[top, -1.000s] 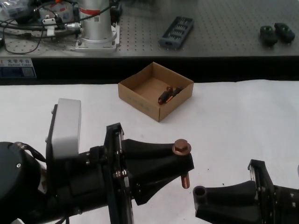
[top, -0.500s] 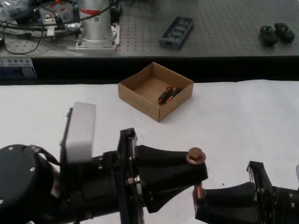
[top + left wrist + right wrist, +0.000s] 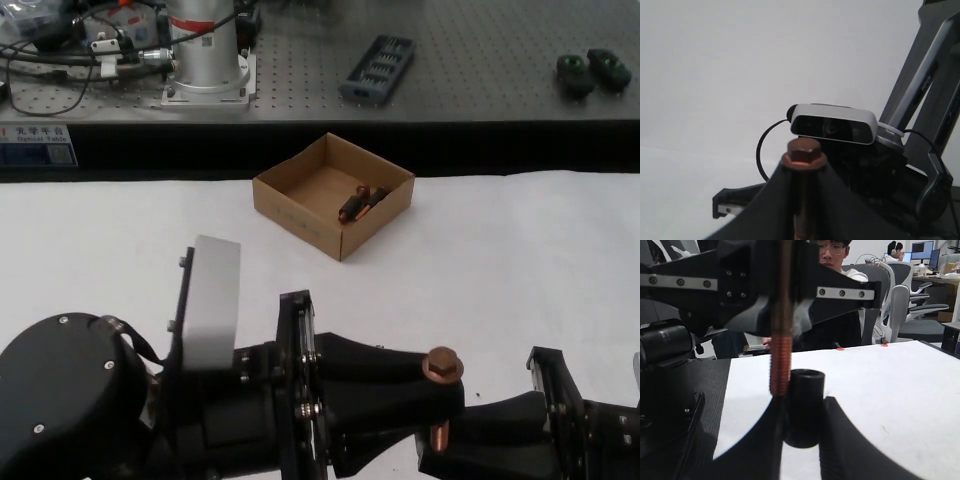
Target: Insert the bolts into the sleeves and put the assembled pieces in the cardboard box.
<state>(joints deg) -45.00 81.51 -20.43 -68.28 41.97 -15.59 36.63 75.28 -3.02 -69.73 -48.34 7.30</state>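
pinching a copper hex-head bolt [image 3: 803,156] under its head, left hand [image 3: 440,398]; right hand [image 3: 801,440] clamps a black cylindrical sleeve [image 3: 805,390] low; we judge both light, rigid, slippery.

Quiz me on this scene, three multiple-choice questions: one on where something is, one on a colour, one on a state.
1. Where does the cardboard box stand?
A) on the white sheet, near its far edge
B) between the two end effectors
C) on the grey bench

2. What colour is the bolt?
A) silver
B) copper
C) black

3. How is the bolt?
A) lying flat on the sheet
B) upright, gripped by the left end effector
C) dropped in the box

Answers:
1 A: the high view shows the box on the sheet by its far edge.
2 B: head and thread look copper.
3 B: its head is up, and its tip is beside the sleeve held in the right end effector.
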